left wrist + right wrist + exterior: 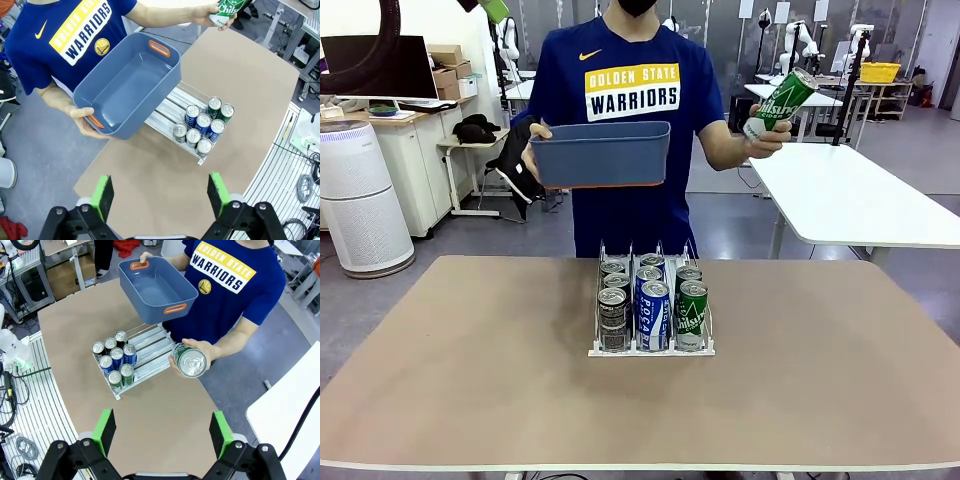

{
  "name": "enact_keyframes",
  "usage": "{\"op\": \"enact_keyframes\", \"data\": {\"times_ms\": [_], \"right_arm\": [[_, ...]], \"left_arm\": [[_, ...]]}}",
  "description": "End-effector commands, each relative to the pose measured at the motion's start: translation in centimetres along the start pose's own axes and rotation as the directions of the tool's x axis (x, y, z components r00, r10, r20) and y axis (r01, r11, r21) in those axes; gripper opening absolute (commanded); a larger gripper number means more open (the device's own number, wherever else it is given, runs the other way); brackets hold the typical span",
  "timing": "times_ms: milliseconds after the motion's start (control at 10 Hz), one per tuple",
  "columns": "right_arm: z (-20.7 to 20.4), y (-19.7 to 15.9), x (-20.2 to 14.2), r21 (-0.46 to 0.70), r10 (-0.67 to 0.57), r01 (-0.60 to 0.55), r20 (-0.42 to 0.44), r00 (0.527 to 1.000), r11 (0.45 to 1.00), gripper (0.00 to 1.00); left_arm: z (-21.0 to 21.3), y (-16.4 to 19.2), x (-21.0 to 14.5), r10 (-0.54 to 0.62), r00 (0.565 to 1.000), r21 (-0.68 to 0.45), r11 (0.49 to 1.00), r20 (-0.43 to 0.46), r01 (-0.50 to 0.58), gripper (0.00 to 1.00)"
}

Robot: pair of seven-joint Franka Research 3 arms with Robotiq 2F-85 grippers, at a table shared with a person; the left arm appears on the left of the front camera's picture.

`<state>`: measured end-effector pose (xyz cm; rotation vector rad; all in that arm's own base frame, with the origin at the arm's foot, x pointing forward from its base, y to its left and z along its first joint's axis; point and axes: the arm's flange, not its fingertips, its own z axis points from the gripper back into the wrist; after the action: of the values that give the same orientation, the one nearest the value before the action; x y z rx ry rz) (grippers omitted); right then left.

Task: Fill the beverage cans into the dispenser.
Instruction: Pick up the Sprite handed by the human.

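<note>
The clear dispenser (651,352) stands mid-table with several beverage cans (653,312) at its front: black in the left lane, blue in the middle, green on the right. Across the table a person holds a green can (780,102) in one raised hand and an empty blue-grey tub (603,153) in the other. My left gripper (160,195) hangs open high above the table, with the dispenser (167,111), its cans (203,122) and the tub (127,85) below it. My right gripper (162,432) is open too, above the dispenser (147,352), the cans (116,360) and the held green can (190,361).
The brown table (470,360) is bare around the dispenser. A white table (860,195) stands behind at the right and a white air purifier (360,195) at the left. Cables lie on a wire rack (292,165) beside the table.
</note>
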<state>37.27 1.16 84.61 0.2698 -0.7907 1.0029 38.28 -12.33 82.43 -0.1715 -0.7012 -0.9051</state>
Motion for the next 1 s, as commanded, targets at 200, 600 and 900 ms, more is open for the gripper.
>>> {"op": "enact_keyframes", "data": {"times_ms": [200, 600, 900], "right_arm": [[-0.01, 0.06, 0.01, 0.002, -0.001, 0.001, 0.003, 1.000, 1.000, 1.00], [-0.01, 0.06, 0.01, 0.002, -0.001, 0.001, 0.003, 1.000, 1.000, 1.00], [-0.01, 0.06, 0.01, 0.002, -0.001, 0.001, 0.003, 1.000, 1.000, 1.00]], "left_arm": [[0.18, -0.08, -0.17, 0.000, 1.000, 0.001, 1.000, 0.000, 0.000, 1.00], [0.18, -0.08, -0.17, 0.000, 1.000, 0.001, 1.000, 0.000, 0.000, 1.00], [0.18, -0.08, -0.17, 0.000, 1.000, 0.001, 1.000, 0.000, 0.000, 1.00]]}}
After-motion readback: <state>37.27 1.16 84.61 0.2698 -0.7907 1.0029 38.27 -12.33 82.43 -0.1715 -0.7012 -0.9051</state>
